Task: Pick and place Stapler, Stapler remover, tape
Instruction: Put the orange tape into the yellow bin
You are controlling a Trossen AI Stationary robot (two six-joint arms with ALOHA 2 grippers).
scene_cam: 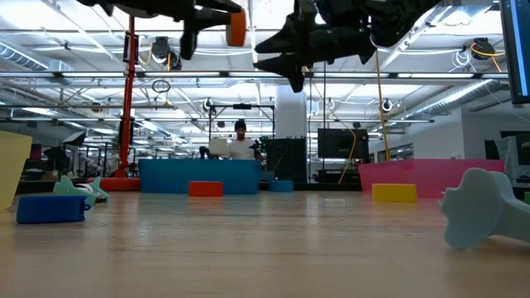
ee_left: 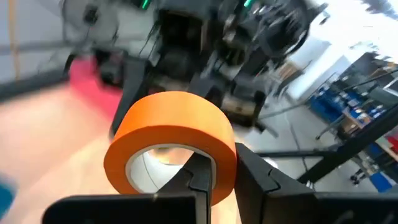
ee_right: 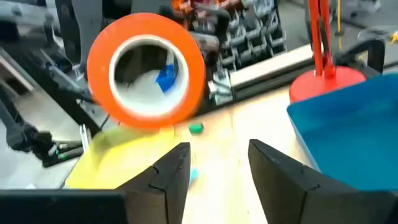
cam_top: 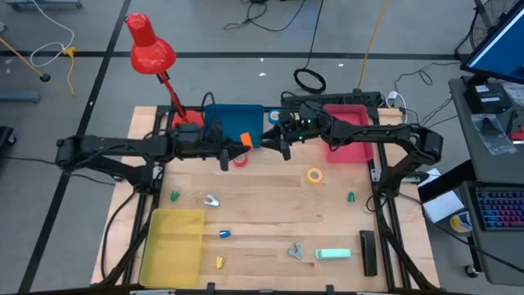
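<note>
Left end effector [cam_top: 236, 147]: clenched on orange tape [ee_left: 171, 140], raised. Right end effector [ee_right: 214, 165]: released, facing it. Advice: carry level to blue bin [cam_top: 233, 119] just beyond; release low.

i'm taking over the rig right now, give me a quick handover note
Left gripper: shut on the orange tape roll, held in the air near the blue bin.
Right gripper: open and empty, raised, facing the orange roll from close by.
Red tape roll: on the table just below the left gripper.
Yellow tape roll: on the table in front of the pink bin.
Blue tape roll: at the back, between the two bins.
Nothing can be confirmed as placed. Left to do: the orange roll's release, the remaining rolls, then stapler and remover, which I cannot pick out surely.
</note>
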